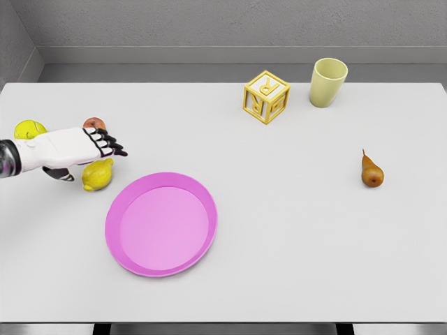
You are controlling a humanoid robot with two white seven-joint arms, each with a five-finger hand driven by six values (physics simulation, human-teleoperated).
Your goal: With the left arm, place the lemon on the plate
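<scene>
Yellow lemon (pixel 97 174) is sitting on the surface (pixel 293 230) right under my left robot hand (pixel 73 148), just below the knuckles. My fingers (pixel 112 145) are stretched out flat, spread and holding nothing. The pink plate (pixel 161 223) lies near, down and to the right of my hand. Behind my wrist there's a yellow ball (pixel 29 128), and a reddish fruit (pixel 93 123) peeks out past my fingers.
</scene>
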